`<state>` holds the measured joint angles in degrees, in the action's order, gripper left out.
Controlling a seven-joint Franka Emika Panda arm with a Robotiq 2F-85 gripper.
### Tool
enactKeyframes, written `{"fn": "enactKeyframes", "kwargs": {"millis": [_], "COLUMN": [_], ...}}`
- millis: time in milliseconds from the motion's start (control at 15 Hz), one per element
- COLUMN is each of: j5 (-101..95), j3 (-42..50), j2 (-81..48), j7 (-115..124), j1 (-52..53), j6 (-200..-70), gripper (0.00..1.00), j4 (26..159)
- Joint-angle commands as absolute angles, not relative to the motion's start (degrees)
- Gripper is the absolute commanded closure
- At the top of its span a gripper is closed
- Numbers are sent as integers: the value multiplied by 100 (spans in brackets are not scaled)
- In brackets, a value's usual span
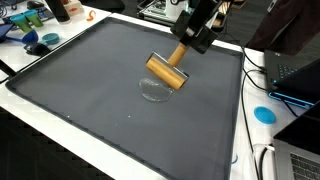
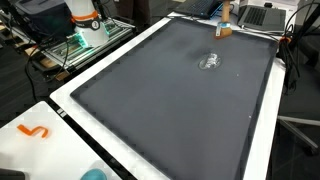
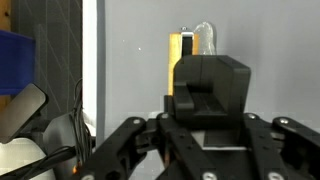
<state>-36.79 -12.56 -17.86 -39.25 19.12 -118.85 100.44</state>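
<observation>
My gripper [image 1: 191, 40] hangs over the far part of a dark grey mat [image 1: 80, 90] and is shut on the handle of a wooden tool [image 1: 166, 71] with a thick cylinder head. The head slants down toward a small clear piece [image 1: 155, 91] lying on the mat, just above it or touching it; I cannot tell which. In an exterior view the wooden tool [image 2: 225, 30] and the clear piece [image 2: 210, 62] appear small and far off. In the wrist view the gripper [image 3: 208, 100] covers most of the tool [image 3: 177, 48]; the clear piece shows beyond it.
Blue clutter [image 1: 38, 40] and an orange item [image 1: 90, 15] lie past the mat's far corner. A laptop [image 1: 297, 72], cables and a blue disc [image 1: 264, 113] sit beside the mat. An orange S-shaped piece [image 2: 35, 131] lies on the white table edge [image 2: 30, 150].
</observation>
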Motion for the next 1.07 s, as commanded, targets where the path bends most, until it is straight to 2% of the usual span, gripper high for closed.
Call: {"fn": "enactKeyframes", "kwargs": {"millis": [0, 1000], "j5": [-4082, -4563], "j3": [-1314, -1461], "j2": [-1835, -2032], "j7": [-3698, -3663], "j1": [1990, 2086], "j6": [-11820, -11837], "gripper": [77, 77], "j4": [10026, 10036]}}
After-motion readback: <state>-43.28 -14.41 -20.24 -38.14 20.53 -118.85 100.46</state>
